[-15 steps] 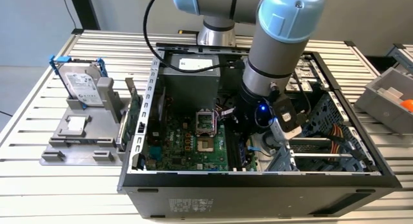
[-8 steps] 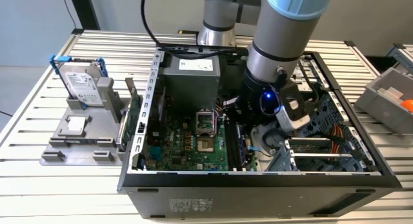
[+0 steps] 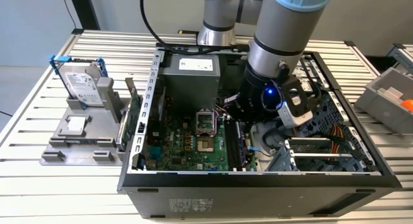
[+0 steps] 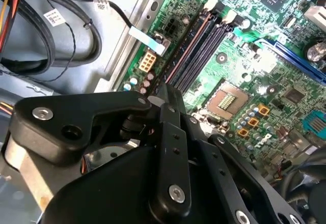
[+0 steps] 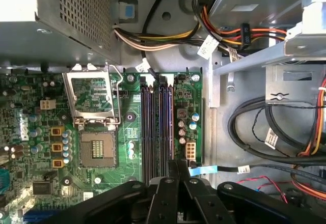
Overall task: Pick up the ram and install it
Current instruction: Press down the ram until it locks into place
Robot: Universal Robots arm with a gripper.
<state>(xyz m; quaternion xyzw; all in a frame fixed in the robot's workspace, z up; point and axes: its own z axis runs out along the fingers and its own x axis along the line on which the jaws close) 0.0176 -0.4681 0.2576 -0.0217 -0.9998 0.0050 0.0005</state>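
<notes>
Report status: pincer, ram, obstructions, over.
Pincer low over motherboard's black slots. Ram in grasp: cannot tell. Blue-tabbed cable close beside pincer.

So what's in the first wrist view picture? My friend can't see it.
The robot's black gripper hangs over the long dark memory slots on a green motherboard inside an open computer case. Beside the slots sits an empty processor socket, and colourful cables run past a grey metal box.

Silver-grey tubular arm [image 3: 277, 45] with pale blue joint cap, blue light; black gripper [image 5: 175, 170] linkages carry silver screws in both wrist views.
</notes>
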